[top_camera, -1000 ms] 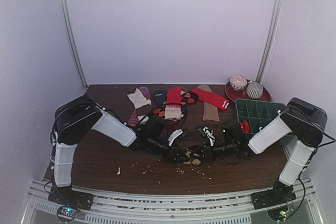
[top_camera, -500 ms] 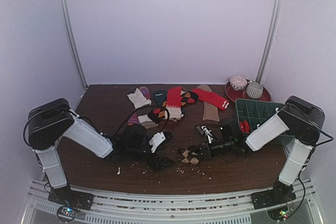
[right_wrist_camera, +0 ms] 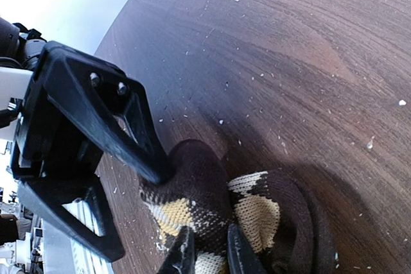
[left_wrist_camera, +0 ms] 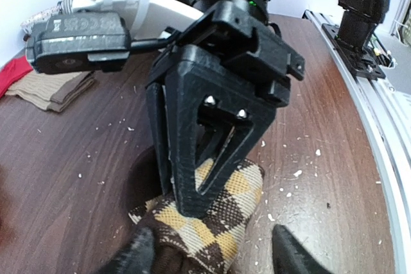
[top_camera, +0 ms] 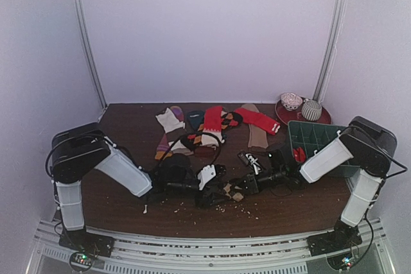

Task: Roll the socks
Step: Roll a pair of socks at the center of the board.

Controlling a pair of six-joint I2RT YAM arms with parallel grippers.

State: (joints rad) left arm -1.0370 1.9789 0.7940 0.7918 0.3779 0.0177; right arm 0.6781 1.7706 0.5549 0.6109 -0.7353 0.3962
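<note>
The dark brown argyle sock (top_camera: 230,190) lies bunched near the table's front middle, its tan diamonds showing up close (left_wrist_camera: 234,213). My right gripper (top_camera: 240,188) is shut on a fold of it, the two fingertips pinching the cloth (right_wrist_camera: 210,256). My left gripper (top_camera: 209,194) faces it from the left and is open (left_wrist_camera: 212,260). Its tips stand on either side of the bundle's near end, and one finger (right_wrist_camera: 149,152) touches the dark toe part. The red sock (top_camera: 258,119) with a striped cuff lies flat at the back, away from both grippers.
A green compartment tray (top_camera: 316,139) stands at the right, with a red plate (top_camera: 286,115) holding rolled balls behind it. Other loose socks (top_camera: 171,120) and a tan one (top_camera: 257,135) lie at the back. Pale crumbs (top_camera: 221,208) dot the front.
My left arm drew away to the left with its jaws opening wide, then came back to the argyle sock. My right gripper has kept its hold and barely moved.
</note>
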